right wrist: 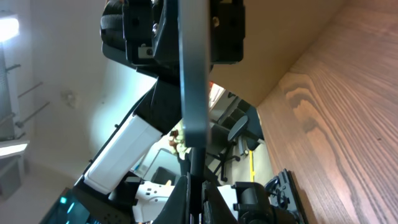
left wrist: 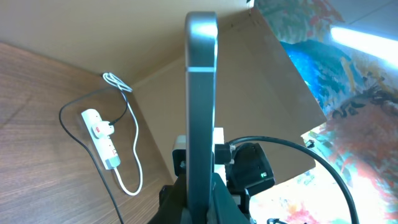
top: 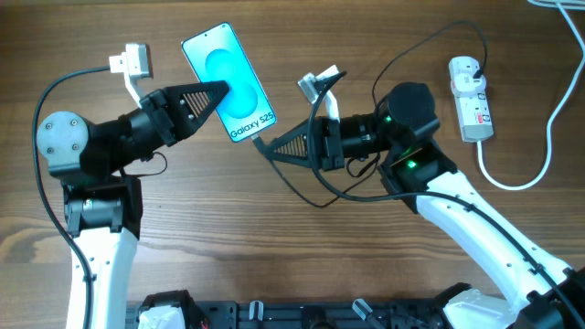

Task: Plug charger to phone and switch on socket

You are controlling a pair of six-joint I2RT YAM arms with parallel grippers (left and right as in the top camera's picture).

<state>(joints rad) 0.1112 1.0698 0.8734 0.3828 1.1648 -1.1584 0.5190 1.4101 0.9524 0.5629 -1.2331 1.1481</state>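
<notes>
Currently the left gripper (top: 218, 93) is clamped on the phone (top: 224, 62), one finger across the turquoise "Galaxy S25" screen, the other out of sight beneath it. Phone sits left of centre over the wooden table (top: 274, 260), tilted diagonally; the wrist cameras see it edge-on and apparently lifted off the wood. Right gripper (top: 271, 144) is pinched shut on the plug end of the charger (top: 320, 204), whose tip meets the phone's lower edge. Cannot tell whether it is fully seated. Black cable loops under the right arm and arcs away towards the socket (top: 470, 100). Socket lies well apart at the table's far right side, a plug in it, its white lead (top: 550, 137) curling off to the edge. Switch position unreadable
</notes>
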